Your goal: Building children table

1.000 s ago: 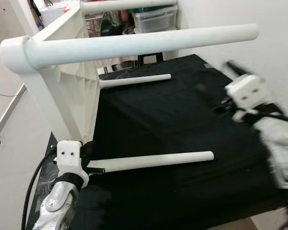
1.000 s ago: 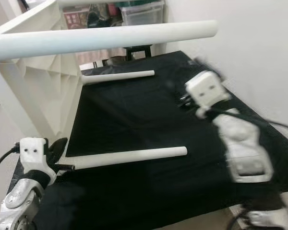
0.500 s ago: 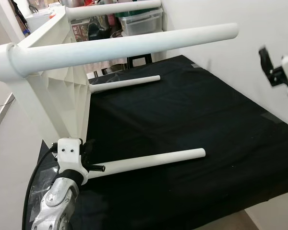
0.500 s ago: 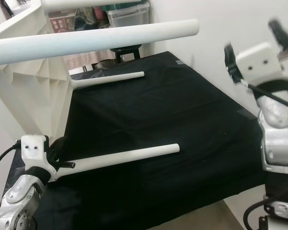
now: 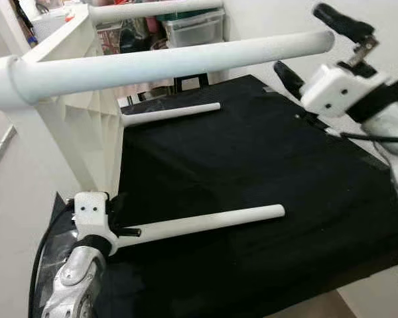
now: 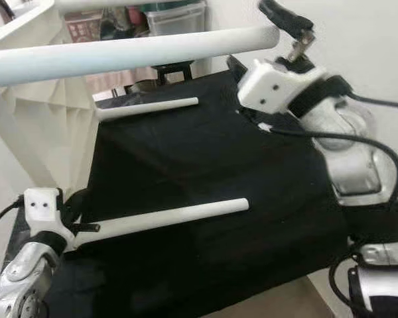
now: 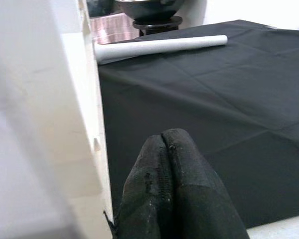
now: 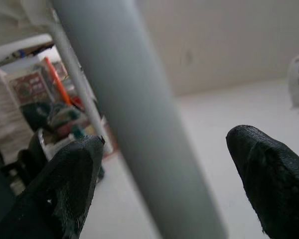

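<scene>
Right pincer [image 5: 315, 40]: spread, raised around the end of the top leg [image 5: 179, 59], not touching. Left pincer [image 7: 172, 149]: pressed together, by the base of the low leg [image 5: 205, 222]. Black cloth [image 5: 252, 165] covered the surface; white wall [image 5: 385, 20] behind; storage boxes [image 5: 196, 26] beyond. Table [image 5: 86, 132]: white, on its side on the cloth, legs horizontal, third leg [image 5: 172, 112] farther back.

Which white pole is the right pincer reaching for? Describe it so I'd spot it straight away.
Start at the white table top standing on edge beside the black cloth. Four legs stick out sideways; it is the upper near leg, highest and thickest-looking, its free end between the open right pincer fingers.
</scene>
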